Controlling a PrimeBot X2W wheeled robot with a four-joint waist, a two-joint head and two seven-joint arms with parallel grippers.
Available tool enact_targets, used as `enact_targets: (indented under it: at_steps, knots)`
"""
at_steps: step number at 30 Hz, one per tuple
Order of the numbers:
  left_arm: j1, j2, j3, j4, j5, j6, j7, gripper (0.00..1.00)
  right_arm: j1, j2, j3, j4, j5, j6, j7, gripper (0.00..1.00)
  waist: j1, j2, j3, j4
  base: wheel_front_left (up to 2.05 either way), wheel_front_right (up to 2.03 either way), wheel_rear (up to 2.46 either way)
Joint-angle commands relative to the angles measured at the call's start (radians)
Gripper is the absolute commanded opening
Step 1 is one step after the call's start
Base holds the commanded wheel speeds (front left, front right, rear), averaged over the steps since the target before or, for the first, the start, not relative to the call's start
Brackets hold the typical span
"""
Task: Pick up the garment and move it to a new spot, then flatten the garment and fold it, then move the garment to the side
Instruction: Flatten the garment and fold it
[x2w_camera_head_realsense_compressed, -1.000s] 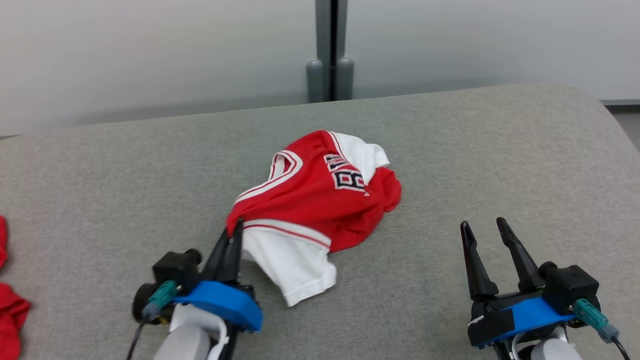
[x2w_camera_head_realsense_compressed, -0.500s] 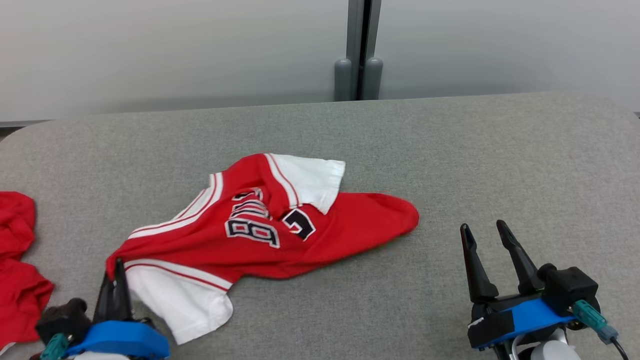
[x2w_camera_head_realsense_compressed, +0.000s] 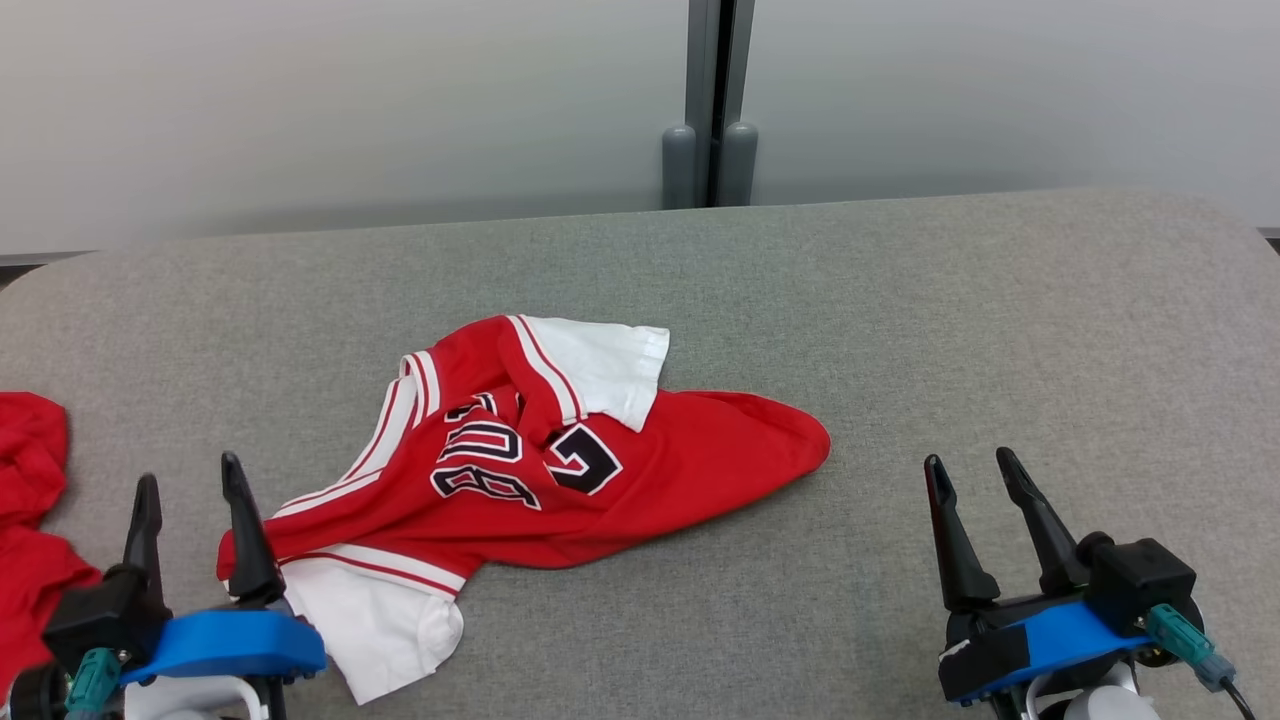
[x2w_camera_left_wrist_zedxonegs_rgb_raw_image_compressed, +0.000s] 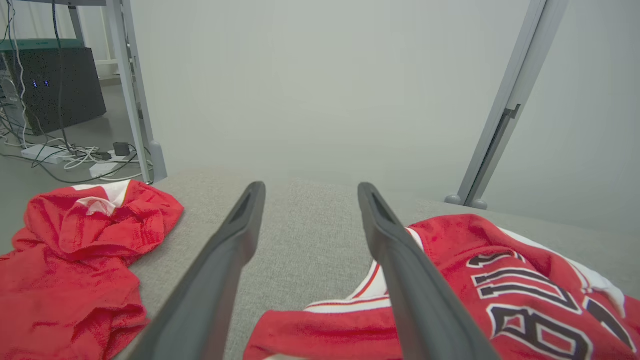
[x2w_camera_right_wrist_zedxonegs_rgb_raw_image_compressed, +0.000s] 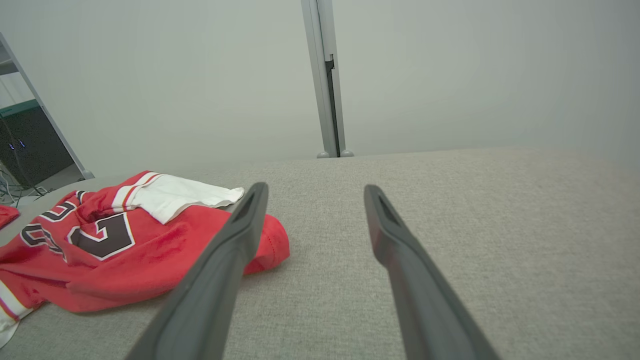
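Head view, one rumpled red jersey (x2w_camera_head_realsense_compressed: 680, 470) with white sleeves and dark numerals, lying on grey fabric-covered tabletop (x2w_camera_head_realsense_compressed: 950, 300), lower corner just right of left gripper (x2w_camera_head_realsense_compressed: 189, 470), fingers spread, empty, right gripper (x2w_camera_head_realsense_compressed: 968, 457) spread too, empty, jersey well to its left, one other crumpled red cloth (x2w_camera_head_realsense_compressed: 30, 520) left of left gripper.

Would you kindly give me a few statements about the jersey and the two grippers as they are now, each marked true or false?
1. The right gripper is open and apart from the red jersey. True.
2. The left gripper is clamped on the jersey. False: its jaws stand open, gripping nothing.
3. The jersey lies neatly folded. False: it lies crumpled, with a white sleeve turned over it.
4. A second red garment lies at the left end of the grey surface. True.
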Motion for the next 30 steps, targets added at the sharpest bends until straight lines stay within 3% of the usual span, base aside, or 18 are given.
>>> enact_targets:
  at_steps: [1,9,15,30]
  knots:
    - [-0.012,-0.003,0.006,-0.011,0.011,-0.003,-0.003,1.00,-0.003,-0.001,-0.002,0.001,-0.009,0.002,-0.001,1.00,0.0000,0.0000,-0.001,0.000,0.00,0.00,0.00]
    - [-0.019,-0.051,-0.039,-0.155,0.134,-0.085,-0.003,1.00,-0.001,-0.001,0.002,0.005,-0.006,0.002,-0.001,1.00,0.0000,0.0000,-0.014,-0.004,0.00,0.00,0.00]
    - [-0.027,-0.069,-0.096,-0.131,0.199,-0.122,-0.003,1.00,-0.001,-0.001,0.010,0.010,-0.004,0.002,-0.001,1.00,0.0000,0.0000,-0.021,-0.018,0.00,0.00,0.00]
    - [-0.041,-0.087,-0.080,0.002,0.215,-0.114,-0.003,1.00,-0.007,-0.001,0.001,0.061,-0.017,0.002,-0.001,1.00,0.0000,0.0000,-0.012,-0.017,0.00,0.00,0.00]
